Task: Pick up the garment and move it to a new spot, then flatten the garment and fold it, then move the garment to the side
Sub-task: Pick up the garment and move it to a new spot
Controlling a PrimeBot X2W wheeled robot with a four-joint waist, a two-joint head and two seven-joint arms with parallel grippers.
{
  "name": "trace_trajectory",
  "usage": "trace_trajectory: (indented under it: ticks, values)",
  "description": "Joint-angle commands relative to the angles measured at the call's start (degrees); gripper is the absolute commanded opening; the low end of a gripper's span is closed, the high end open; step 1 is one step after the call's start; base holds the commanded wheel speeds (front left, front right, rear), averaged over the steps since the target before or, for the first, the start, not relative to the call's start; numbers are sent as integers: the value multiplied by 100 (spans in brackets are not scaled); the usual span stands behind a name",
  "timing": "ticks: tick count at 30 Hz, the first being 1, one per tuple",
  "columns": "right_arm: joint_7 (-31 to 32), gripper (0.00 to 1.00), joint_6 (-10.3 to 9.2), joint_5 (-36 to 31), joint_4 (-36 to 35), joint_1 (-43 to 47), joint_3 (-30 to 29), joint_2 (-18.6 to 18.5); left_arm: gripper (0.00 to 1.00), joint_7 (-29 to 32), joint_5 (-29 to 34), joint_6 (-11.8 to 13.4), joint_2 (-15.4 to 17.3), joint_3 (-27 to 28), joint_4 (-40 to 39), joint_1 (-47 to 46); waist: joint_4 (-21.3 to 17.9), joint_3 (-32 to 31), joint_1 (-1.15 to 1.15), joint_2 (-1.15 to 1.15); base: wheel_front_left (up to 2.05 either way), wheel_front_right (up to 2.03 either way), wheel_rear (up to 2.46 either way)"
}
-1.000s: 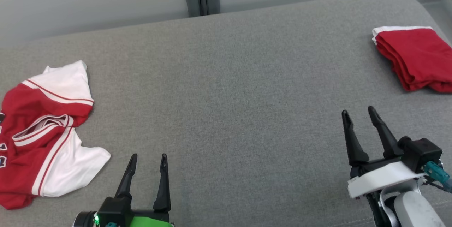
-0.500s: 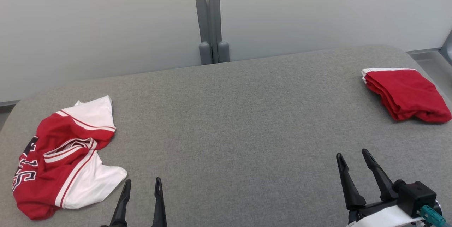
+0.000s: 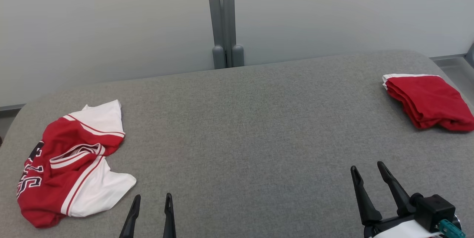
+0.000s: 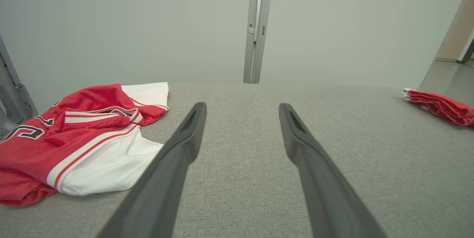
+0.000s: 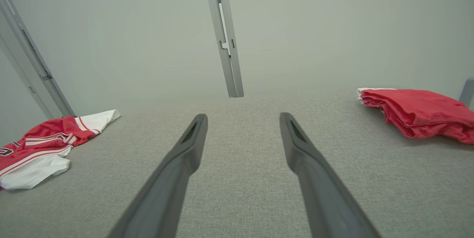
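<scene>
A crumpled red and white jersey garment (image 3: 70, 164) lies at the left end of the grey padded table (image 3: 240, 127); it also shows in the left wrist view (image 4: 81, 138) and the right wrist view (image 5: 40, 145). My left gripper (image 3: 153, 195) stands open just right of the jersey's near white corner, apart from it, with nothing between its fingers (image 4: 242, 104). Near the front right, my right gripper (image 3: 367, 165) is open and empty too (image 5: 243, 115), over bare fabric.
A folded red garment (image 3: 429, 101) with a white edge rests at the far right end of the table (image 4: 440, 106) (image 5: 418, 114). A grey metal post (image 3: 222, 19) stands against the pale wall behind the table's far edge.
The head camera has tilted up, so the whole picture has slid down and more wall shows. Both garments lie where they were. Both grippers stay open.
</scene>
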Motion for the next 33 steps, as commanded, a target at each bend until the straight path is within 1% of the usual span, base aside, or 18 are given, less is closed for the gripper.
trace_trajectory:
  ticks: [1, 16, 33]
  values:
    - [-16, 100, 0, 14, 1, 82, 14, 1, 100, -3, -40, -20, 5, 9, 16, 83, 10, 10, 0, 0, 0, 0, 0]
    - [-16, 100, 0, -58, 98, 46, 146, -32, 100, -3, -34, -49, 4, 29, 57, 25, 8, 41, 0, 0, 0, 0, 0]
    - [-16, 100, 0, -94, 138, 77, 112, -15, 100, -3, 54, -51, 4, 23, 111, -63, 44, 36, 0, 0, 0, 0, 0]
